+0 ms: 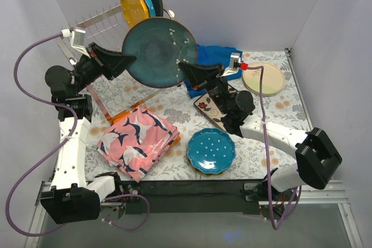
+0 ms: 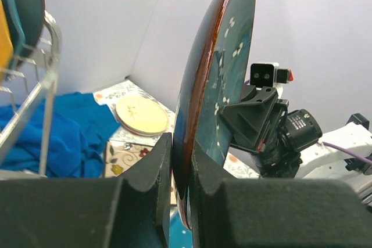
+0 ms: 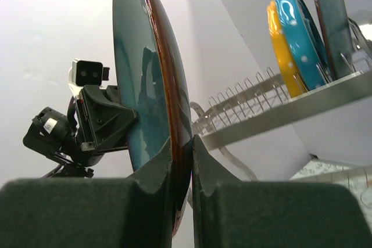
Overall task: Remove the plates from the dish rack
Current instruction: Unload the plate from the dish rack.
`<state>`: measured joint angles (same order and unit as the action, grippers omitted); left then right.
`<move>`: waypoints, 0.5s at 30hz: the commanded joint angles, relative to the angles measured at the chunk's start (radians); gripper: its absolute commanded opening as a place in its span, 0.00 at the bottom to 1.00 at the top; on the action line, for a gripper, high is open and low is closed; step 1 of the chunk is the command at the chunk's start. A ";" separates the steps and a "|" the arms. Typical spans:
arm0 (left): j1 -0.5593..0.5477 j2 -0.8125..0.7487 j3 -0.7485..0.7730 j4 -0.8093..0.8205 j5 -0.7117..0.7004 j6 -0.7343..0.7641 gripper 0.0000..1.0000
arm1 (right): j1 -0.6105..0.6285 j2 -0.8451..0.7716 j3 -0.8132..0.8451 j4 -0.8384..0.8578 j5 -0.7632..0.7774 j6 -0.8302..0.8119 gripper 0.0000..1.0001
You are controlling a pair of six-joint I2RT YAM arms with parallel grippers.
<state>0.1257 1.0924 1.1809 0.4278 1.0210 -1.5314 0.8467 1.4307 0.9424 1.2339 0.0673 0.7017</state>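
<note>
At the far left corner of the table (image 1: 174,111): rack (image 1: 99,24), with three plates (image 1: 138,1) on edge at its far end. Above the table's far middle, clear of the rack: big dark teal plate (image 1: 157,50), upright, hanging in air between both arms. Clamped on its left rim by the left pincer (image 1: 126,60) and on its right rim by the right pincer (image 1: 187,69), jaws shut on the edge in both wrist views. Likely heavy, stiff, glazed and slick, breakable if dropped. Best taken by the rim, gripped deep over the lip; avoid freeing one side without a firm hold on the other. By the near edge: dotted teal plate (image 1: 211,150), lying flat.
</note>
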 commanded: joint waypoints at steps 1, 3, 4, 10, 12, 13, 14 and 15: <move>-0.069 -0.084 -0.078 -0.020 -0.114 -0.090 0.00 | 0.017 -0.084 -0.112 0.096 -0.037 0.070 0.01; -0.098 -0.118 -0.165 0.011 -0.130 -0.102 0.00 | 0.017 -0.114 -0.198 0.110 -0.038 0.067 0.01; -0.147 -0.130 -0.197 0.034 -0.133 -0.107 0.00 | 0.017 -0.146 -0.224 0.107 -0.037 0.065 0.01; -0.306 -0.149 -0.306 0.016 -0.216 -0.036 0.00 | 0.011 -0.208 -0.375 0.098 -0.032 0.123 0.01; -0.345 -0.154 -0.319 -0.014 -0.267 -0.001 0.00 | 0.002 -0.226 -0.430 0.099 -0.020 0.157 0.01; -0.380 -0.158 -0.326 -0.017 -0.285 0.008 0.00 | -0.003 -0.251 -0.450 0.098 -0.014 0.165 0.01; -0.394 -0.158 -0.334 -0.027 -0.298 0.017 0.00 | -0.012 -0.265 -0.470 0.098 -0.006 0.174 0.01; -0.409 -0.155 -0.339 -0.030 -0.308 0.027 0.00 | -0.015 -0.280 -0.493 0.098 0.009 0.189 0.01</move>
<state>-0.1749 0.9871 0.8379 0.3656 0.7544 -1.4502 0.8162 1.2064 0.5037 1.2598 0.1734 0.8047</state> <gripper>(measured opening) 0.113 0.152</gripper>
